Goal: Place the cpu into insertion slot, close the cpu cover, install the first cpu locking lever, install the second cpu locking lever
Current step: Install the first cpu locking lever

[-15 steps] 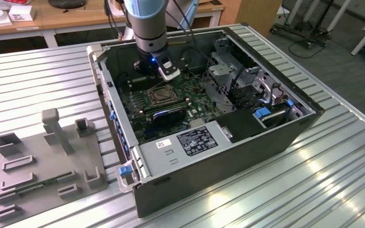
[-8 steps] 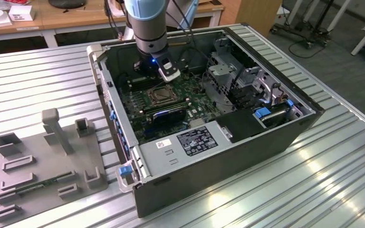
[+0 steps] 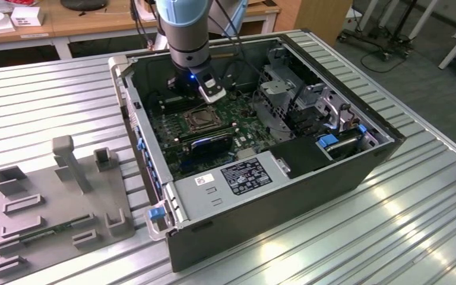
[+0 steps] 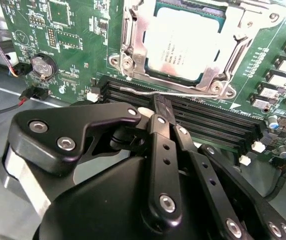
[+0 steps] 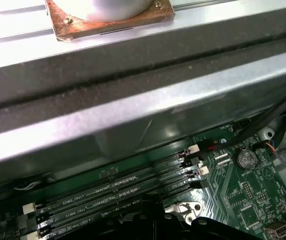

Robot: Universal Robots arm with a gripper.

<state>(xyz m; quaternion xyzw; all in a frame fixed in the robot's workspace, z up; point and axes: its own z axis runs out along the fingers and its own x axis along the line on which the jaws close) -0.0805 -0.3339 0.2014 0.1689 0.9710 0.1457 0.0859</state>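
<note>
Cpu [image 4: 183, 42], a small flat square chip with a pale metal top, lies seated in its socket inside a large open computer case [image 3: 291, 199] that rests on a ribbed metal table [image 3: 54, 95]. A green motherboard [image 4: 73, 45] covers the case floor. Long black memory slots [image 4: 218, 122] run alongside the insertion slot [image 3: 199, 120].

The cpu cover [image 4: 132, 37], a thin silver frame with a cut-out centre, appears lowered over the chip's edges. A thin wire locking lever [image 4: 183, 94] lies between the socket and the memory slots. I cannot tell whether it is latched.

The chip is probably light, rigid and easily damaged, best handled by its edges only. With the cover over it, it looks out of reach. The lever looks springy, smooth and narrow, so it could slip. A sideways push near its free, bent end likely suits it better than a pinch.

In the exterior view, the gripper [image 3: 212, 94] hangs just above the socket. In the second wrist view, the black fingers [image 4: 158, 150] are drawn together with no gap showing and nothing held between them. The gripper's [image 4: 161, 106] tip is just beside the lever, perhaps touching it.
</note>
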